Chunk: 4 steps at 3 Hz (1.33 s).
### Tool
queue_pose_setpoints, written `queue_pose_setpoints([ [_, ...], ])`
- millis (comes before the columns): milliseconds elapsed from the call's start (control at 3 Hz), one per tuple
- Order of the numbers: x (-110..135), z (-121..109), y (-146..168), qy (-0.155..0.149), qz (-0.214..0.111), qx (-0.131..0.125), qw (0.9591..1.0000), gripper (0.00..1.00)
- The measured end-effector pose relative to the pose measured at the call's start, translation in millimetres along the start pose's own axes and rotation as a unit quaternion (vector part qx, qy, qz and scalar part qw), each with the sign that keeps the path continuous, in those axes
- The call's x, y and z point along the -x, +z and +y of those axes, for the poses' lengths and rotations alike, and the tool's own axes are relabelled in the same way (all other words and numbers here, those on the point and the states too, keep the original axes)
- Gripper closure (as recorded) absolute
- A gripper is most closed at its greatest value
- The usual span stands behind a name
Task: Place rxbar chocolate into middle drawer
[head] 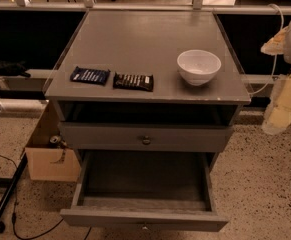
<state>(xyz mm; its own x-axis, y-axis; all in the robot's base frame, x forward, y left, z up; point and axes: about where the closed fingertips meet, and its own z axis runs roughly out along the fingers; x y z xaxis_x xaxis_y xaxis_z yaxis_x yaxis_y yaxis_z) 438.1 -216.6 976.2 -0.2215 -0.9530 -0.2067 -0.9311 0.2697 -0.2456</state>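
Observation:
The rxbar chocolate (133, 81), a dark bar with white lettering, lies flat on the grey cabinet top (145, 39) near its front edge. A blue-wrapped bar (89, 75) lies just left of it. The middle drawer (144, 218) is pulled out wide open below, and its inside shows nothing in it. The knobbed drawer front (146, 140) above it is shut. My gripper (275, 121) hangs on the pale arm at the right edge of the view, off the cabinet's right side, well apart from the bar and holding nothing that I can see.
A white bowl (199, 66) stands on the cabinet top at the right. A cardboard box (47, 159) with a can sits on the speckled floor left of the cabinet. Black cables and a bar (5, 199) lie at lower left.

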Motion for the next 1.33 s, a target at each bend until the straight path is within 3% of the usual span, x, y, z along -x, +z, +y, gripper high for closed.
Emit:
queue_pose_setpoints([
  [333,0,0,0,0.0,0.0,0.0,1.0,0.0],
  [1000,31,-47,3,-0.003,-0.08,0.036,0.9961,0.0],
  [1333,40,-94,19,0.062,-0.178,0.038,0.9813,0.0],
])
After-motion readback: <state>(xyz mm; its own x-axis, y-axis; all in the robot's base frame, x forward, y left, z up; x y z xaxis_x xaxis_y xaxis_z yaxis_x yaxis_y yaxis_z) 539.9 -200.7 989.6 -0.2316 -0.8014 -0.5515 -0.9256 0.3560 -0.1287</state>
